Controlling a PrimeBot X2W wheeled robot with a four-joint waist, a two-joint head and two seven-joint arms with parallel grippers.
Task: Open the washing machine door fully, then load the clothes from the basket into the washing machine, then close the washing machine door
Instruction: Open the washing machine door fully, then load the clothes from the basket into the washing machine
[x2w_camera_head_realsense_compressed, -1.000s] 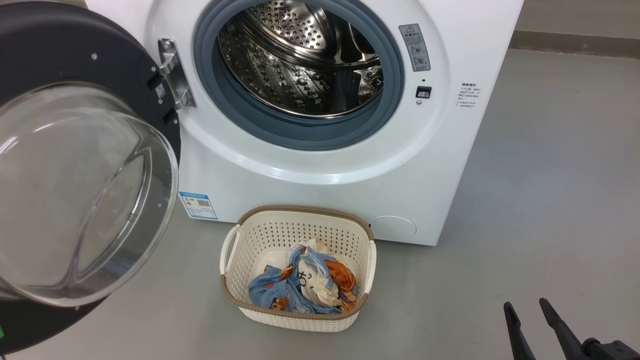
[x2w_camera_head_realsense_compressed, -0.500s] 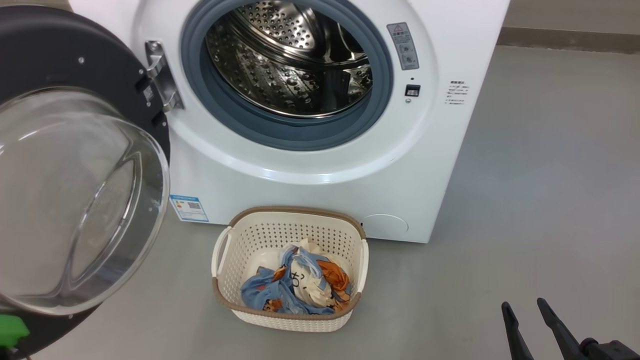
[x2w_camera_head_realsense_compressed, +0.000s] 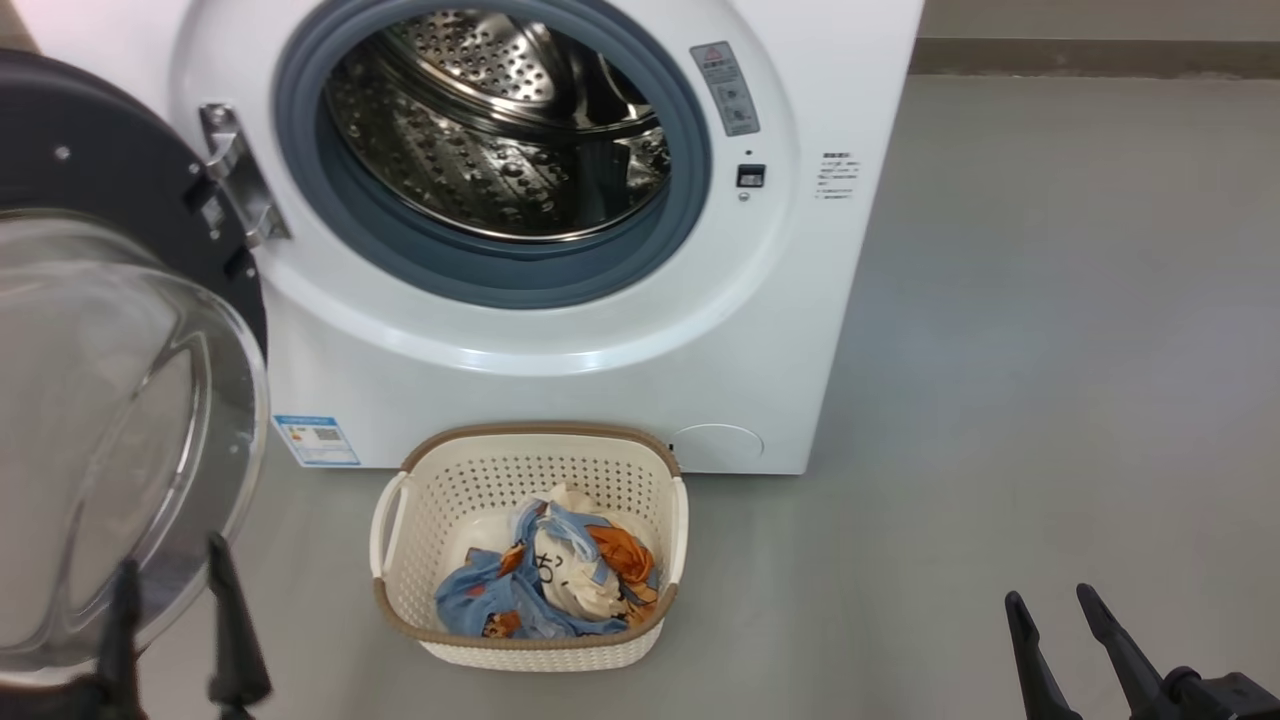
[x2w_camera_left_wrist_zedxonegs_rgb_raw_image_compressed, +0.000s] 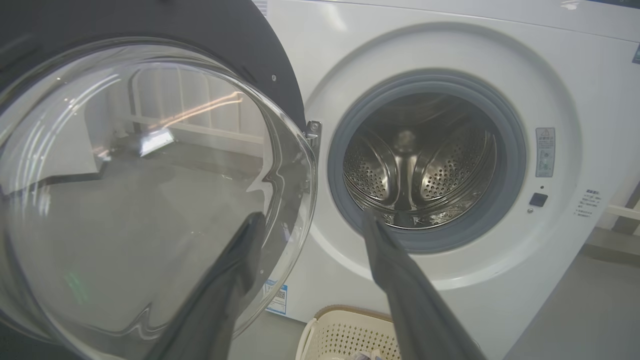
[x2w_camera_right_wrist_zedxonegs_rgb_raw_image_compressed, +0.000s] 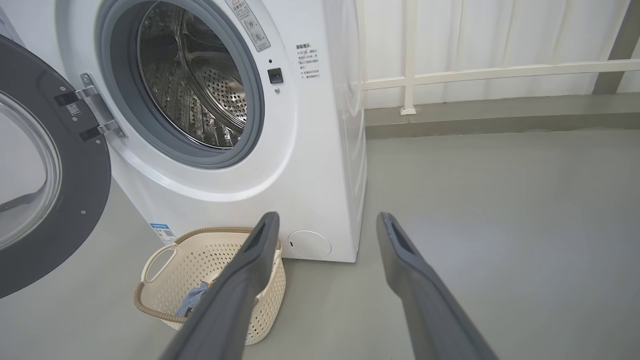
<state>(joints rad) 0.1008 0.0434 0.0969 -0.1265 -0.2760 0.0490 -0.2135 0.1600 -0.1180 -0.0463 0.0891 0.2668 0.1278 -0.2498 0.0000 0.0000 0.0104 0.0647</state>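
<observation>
Clothes (x2w_camera_head_realsense_compressed: 560, 585) are lying apart from both pairs of jaws, bundled in light blue, orange and cream at the bottom of the basket (x2w_camera_head_realsense_compressed: 530, 432).

The left gripper (x2w_camera_head_realsense_compressed: 172, 555) is holding its jaws wide apart with nothing gripped between them. In the head view its two dark fingers are rising at the lower left, in front of the lower edge of the washing machine door (x2w_camera_head_realsense_compressed: 110, 380). In the left wrist view one finger is showing against the door's clear glass bowl and the other against the white front below the drum opening. Whether either finger is touching the door cannot be told.

The right gripper (x2w_camera_head_realsense_compressed: 1050, 596) is likewise standing with its jaws spread and empty. It is hovering at the lower right over the bare grey floor (x2w_camera_head_realsense_compressed: 1000, 350), well apart from the basket and the machine.

Farther out, the door is standing swung open to the left on its metal hinge (x2w_camera_head_realsense_compressed: 235, 180), with its black rim and bulging glass turned toward the robot. The washing machine (x2w_camera_head_realsense_compressed: 560, 390) is showing its steel perforated drum (x2w_camera_head_realsense_compressed: 500, 130) inside the grey gasket (x2w_camera_head_realsense_compressed: 480, 270). The basket is sitting on the floor just in front of the machine's lower front, near the blue label sticker (x2w_camera_head_realsense_compressed: 315, 440). In the right wrist view a white railing (x2w_camera_right_wrist_zedxonegs_rgb_raw_image_compressed: 450, 75) is running along the wall beyond the machine.
</observation>
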